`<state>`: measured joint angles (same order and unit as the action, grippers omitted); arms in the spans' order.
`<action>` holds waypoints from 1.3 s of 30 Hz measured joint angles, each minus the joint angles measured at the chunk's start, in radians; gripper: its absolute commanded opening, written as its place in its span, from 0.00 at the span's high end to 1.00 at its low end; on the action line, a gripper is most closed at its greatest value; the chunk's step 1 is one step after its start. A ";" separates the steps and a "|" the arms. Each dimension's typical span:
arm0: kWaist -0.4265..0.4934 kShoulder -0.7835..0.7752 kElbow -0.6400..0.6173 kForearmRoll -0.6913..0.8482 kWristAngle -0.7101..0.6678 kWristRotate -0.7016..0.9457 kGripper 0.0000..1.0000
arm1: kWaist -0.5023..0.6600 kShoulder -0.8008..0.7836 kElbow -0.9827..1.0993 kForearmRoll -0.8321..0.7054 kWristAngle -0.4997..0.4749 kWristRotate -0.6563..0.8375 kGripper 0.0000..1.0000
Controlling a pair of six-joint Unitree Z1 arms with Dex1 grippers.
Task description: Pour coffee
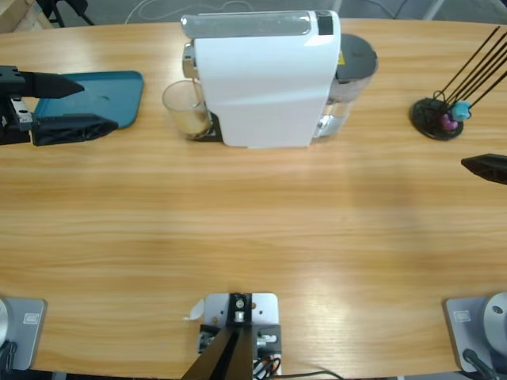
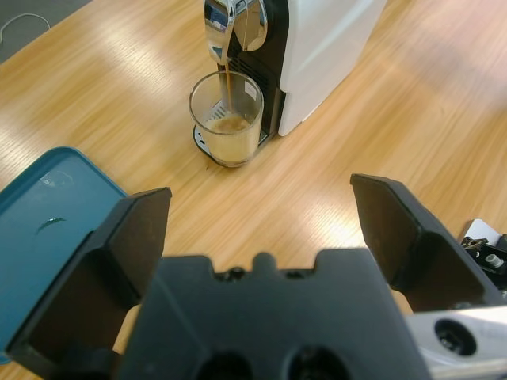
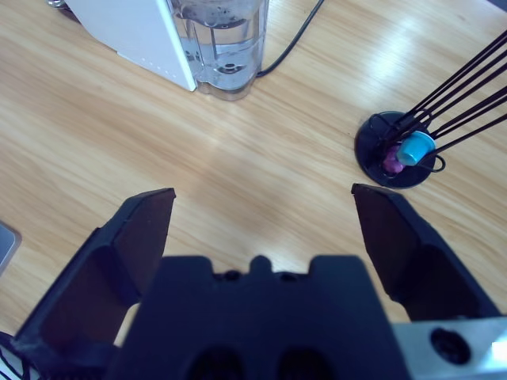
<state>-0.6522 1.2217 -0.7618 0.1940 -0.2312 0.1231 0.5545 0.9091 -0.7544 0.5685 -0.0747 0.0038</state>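
Note:
A small clear glass tumbler (image 1: pixel 186 109) (image 2: pixel 227 119) stands on the drip stand of the white coffee machine (image 1: pixel 265 79) (image 2: pixel 325 47). Shallow tan coffee (image 2: pixel 230 127) lies in it, and a thin brown stream falls into it from the chrome spout (image 2: pixel 230 24). My left gripper (image 1: pixel 95 104) (image 2: pixel 261 190) is open and holds nothing. It hovers over the table's left end and points at the glass from a distance. Open and holding nothing too, my right gripper (image 3: pixel 261 194) shows in the high view only as one black jaw tip at the right edge.
A teal tray (image 1: pixel 111 91) (image 2: pixel 47 214) lies under and behind the left gripper. The machine's clear water tank (image 1: pixel 348 79) (image 3: pixel 222 39) and power cable are at its right end. A black wire capsule stand (image 1: pixel 437 117) (image 3: pixel 392 150) with coloured capsules sits at the far right.

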 measured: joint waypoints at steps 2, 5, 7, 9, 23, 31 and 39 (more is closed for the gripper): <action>0.000 -0.001 0.004 0.000 0.000 0.000 0.00 | 0.002 0.000 0.000 0.000 0.000 0.000 0.00; 0.000 -0.001 0.007 0.000 0.000 0.000 0.00 | 0.008 0.000 0.000 0.000 0.000 0.000 0.00; 0.000 -0.001 0.007 0.000 0.000 0.000 0.00 | 0.012 0.000 0.000 0.000 0.000 0.000 0.00; 0.000 -0.001 0.009 0.000 0.000 0.000 0.00 | 0.013 0.000 0.000 0.000 0.000 0.000 0.00; 0.000 -0.009 0.010 0.000 0.000 0.004 0.00 | 0.013 0.001 0.000 0.000 0.000 0.000 0.00; 0.000 -0.009 0.010 0.000 0.000 0.004 0.00 | 0.013 0.001 0.000 0.000 0.000 0.000 0.00; 0.000 -0.009 0.026 -0.008 0.000 0.013 0.00 | 0.015 0.001 0.000 0.000 0.000 0.000 0.00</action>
<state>-0.6522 1.2127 -0.7359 0.1858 -0.2312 0.1361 0.5694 0.9104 -0.7545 0.5685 -0.0747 0.0038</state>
